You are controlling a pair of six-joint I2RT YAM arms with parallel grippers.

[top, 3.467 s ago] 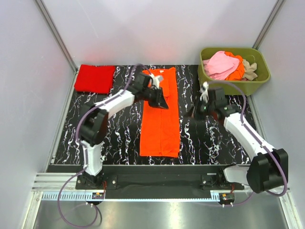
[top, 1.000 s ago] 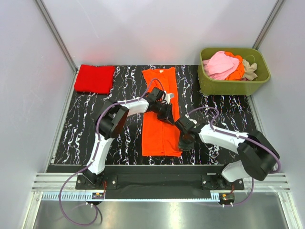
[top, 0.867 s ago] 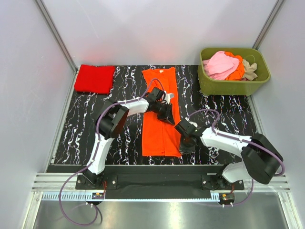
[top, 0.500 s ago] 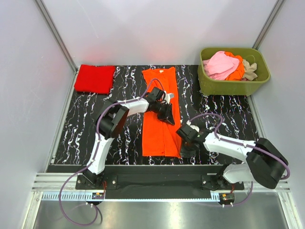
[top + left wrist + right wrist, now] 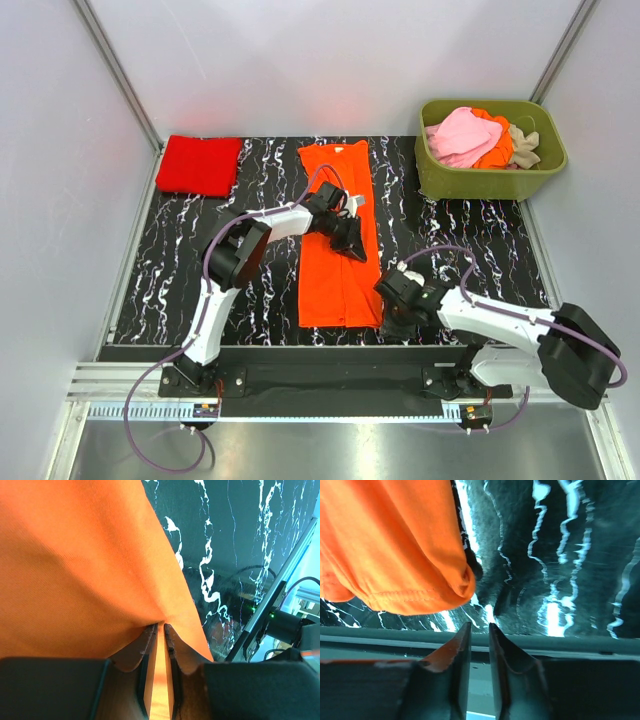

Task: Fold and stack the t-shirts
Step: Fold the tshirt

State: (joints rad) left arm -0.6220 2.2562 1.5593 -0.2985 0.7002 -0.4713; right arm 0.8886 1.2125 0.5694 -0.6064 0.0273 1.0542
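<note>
A bright orange t-shirt (image 5: pixel 335 250), folded into a long strip, lies flat in the middle of the table. My left gripper (image 5: pixel 353 246) is shut to a thin slit. Its tips press on the shirt (image 5: pixel 90 555) near the right edge, halfway along. My right gripper (image 5: pixel 386 322) is empty with jaws nearly closed. It hovers low just off the shirt's near right corner (image 5: pixel 462 582), between the hem and the table's front edge. A folded red t-shirt (image 5: pixel 199 164) lies at the back left. Pink (image 5: pixel 460 135), orange (image 5: pixel 497 152) and beige (image 5: pixel 524 142) shirts fill the tub.
The olive-green tub (image 5: pixel 490 181) stands at the back right corner. The black marbled table (image 5: pixel 450 240) ends in a metal rail (image 5: pixel 560 647) at the front, right below my right fingertips. White walls close in the left, back and right sides.
My right gripper has slid down along the shirt's right edge to the near right corner. My left gripper came from the collar end to mid-shirt earlier and has stayed there since.
</note>
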